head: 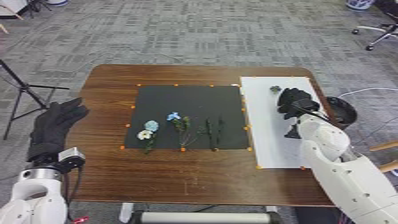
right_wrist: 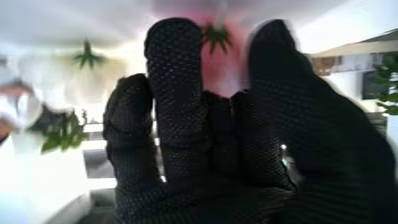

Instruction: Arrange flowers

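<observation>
- The right hand [head: 300,103], in ribbed black fabric, is over the upper part of the white sheet; its long fingers [right_wrist: 174,75] and its thumb are closing, with a gap still between them.
- In the right wrist view, a soft pink bloom [right_wrist: 220,70] with a pointed, star-shaped green base shows between those fingers and the thumb; the view is blurred there, so I can't say whether the glove touches it.
- Near it is a broad white bloom [right_wrist: 55,82], its petals thin and papery, with a similar spiky green star.
- The white sheet [head: 271,152] is a long, smooth, flat rectangle on the right side of the table, with a small dark green tuft [head: 275,89] near its far end.
- Just beside the sheet, a matte black mat [head: 160,97] is edged with little orange markers.
- On the mat lie a rounded pale blue bloom [head: 152,125], an open white flower [head: 145,134] next to it, a blue flower [head: 173,116] on thin branching stems, and two slim green stems [head: 219,131] side by side.
- The table [head: 178,172] is brown wood, with streaky grain and rounded corners.
- The left hand [head: 55,129], in black fabric too, is at the table's left edge, its fingers extended and holding nothing.
</observation>
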You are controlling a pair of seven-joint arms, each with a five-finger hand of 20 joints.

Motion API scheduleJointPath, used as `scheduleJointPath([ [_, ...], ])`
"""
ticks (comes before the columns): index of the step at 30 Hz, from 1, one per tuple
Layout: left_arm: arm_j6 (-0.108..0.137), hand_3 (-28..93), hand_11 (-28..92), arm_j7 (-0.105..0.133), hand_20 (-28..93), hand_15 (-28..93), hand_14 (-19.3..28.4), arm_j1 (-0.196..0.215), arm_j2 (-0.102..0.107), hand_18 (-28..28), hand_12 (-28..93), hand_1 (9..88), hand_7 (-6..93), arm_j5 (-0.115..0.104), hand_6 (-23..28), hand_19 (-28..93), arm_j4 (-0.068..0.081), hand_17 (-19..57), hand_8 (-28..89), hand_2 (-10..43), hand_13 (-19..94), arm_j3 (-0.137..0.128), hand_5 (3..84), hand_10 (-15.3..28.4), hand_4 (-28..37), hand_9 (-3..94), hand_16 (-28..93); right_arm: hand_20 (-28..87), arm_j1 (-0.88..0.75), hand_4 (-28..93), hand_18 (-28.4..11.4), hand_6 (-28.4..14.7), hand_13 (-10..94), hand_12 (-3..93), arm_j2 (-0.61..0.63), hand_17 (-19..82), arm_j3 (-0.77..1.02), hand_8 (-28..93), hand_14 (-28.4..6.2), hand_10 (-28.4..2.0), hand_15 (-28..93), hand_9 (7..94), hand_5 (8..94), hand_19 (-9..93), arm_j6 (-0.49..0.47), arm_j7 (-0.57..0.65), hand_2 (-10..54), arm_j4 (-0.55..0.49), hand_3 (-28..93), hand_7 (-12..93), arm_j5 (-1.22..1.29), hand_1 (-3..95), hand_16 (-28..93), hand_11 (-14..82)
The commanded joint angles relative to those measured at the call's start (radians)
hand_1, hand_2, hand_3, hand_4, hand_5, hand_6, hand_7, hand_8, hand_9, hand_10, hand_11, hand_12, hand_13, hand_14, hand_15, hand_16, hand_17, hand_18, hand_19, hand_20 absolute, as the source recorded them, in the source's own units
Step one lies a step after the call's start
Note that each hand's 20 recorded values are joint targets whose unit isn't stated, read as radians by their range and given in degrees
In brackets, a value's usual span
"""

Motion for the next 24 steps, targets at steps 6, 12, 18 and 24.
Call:
scheduleJointPath([
  [6, 0.005, 67, 26, 0.003, 18, 23, 18.9, 0.018, -0.001, 12.9, 16, 18.0, 16.8, -0.004, 3.1, 12, -0.017, 6.7, -6, 11.5, 40, -0.019, 52.4, 15.3, -28.3, 50.0, 2, 56, 0.157, -15, -17.7, -1.7, 78, 32.4, 0.081, 42, -0.111, 8, -5.5, -11.4, 43, 79.1, 76.0, 73, 0.075, -0.02, -7.0, -0.111, 54, 16, 0.102, 68.6, 39, 5.5],
  [12, 0.008, 67, 26, 0.002, 18, 23, 19.0, 0.017, 0.002, 12.9, 16, 18.0, 16.7, -0.006, 3.1, 12, -0.016, 6.7, -6, 11.5, 40, -0.016, 52.2, 15.3, -28.3, 50.0, 2, 57, 0.337, -15, -18.1, -1.9, 78, 32.8, 0.031, 42, -0.275, 9, -5.5, -12.2, 43, 79.8, 76.7, 73, 0.064, -0.059, -7.8, -0.175, 56, 16, 0.169, 67.9, 41, 5.6],
  [18, -0.001, 67, 26, 0.005, 18, 23, 19.0, 0.006, 0.001, 12.9, 16, 17.9, 16.7, -0.003, 3.2, 12, -0.011, 6.7, -6, 11.5, 40, -0.006, 52.1, 15.3, -28.3, 50.0, 2, 57, 0.379, -14, -18.0, -1.8, 78, 32.9, -0.115, 42, -0.421, 9, -5.6, -12.3, 42, 80.1, 77.1, 73, 0.022, -0.086, -8.1, -0.148, 56, 15, 0.162, 67.4, 41, 5.5],
  [24, -0.013, 67, 26, 0.01, 18, 23, 19.0, 0.011, -0.007, 12.8, 16, 17.9, 16.7, -0.002, 3.3, 12, -0.013, 6.7, -6, 11.5, 40, -0.009, 52.0, 15.3, -28.3, 50.0, 2, 57, 0.346, -14, -18.2, -1.6, 78, 32.9, -0.216, 42, -0.483, 9, -5.8, -12.5, 42, 80.4, 77.4, 73, -0.031, -0.098, -8.4, -0.095, 57, 15, 0.117, 66.9, 42, 5.5],
])
